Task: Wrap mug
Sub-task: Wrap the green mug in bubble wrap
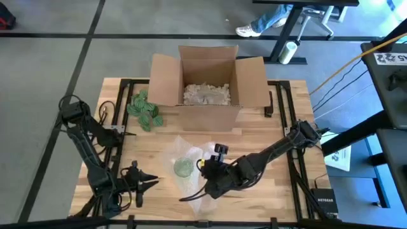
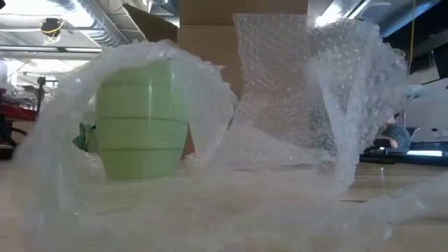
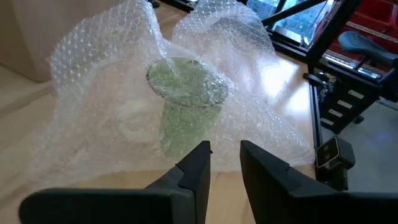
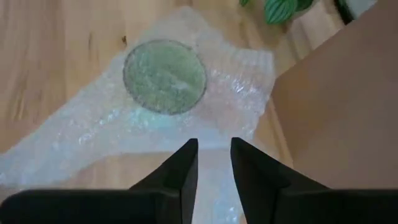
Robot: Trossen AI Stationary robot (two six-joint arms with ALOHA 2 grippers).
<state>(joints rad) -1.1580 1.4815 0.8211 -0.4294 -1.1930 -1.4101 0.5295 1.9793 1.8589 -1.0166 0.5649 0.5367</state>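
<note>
In the high view the left gripper (image 1: 147, 180) sits at the lower left of the frame, low over the table (image 1: 152, 149); its dark fingers (image 3: 198, 163) stand a narrow gap apart with nothing between them. Just right of it a crumpled sheet of clear bubble wrap (image 1: 191, 166) lies on the pale wood planks, its blistered film standing up in folds. The mug (image 1: 184, 167), pale green, round and ribbed in bands, stands upright on the wrap near the frame's middle, partly veiled by the film; no handle can be made out. The right gripper (image 1: 202, 166) hovers just right of the mug, fingers (image 4: 186, 163) slightly parted and holding nothing I can see. Above centre an open cardboard box (image 1: 206, 79) holds white packing fill, with green leaves (image 1: 145, 109) to its left. Grey floor surrounds the table; at the top edge a person's legs (image 1: 264, 22) are cut off.
</note>
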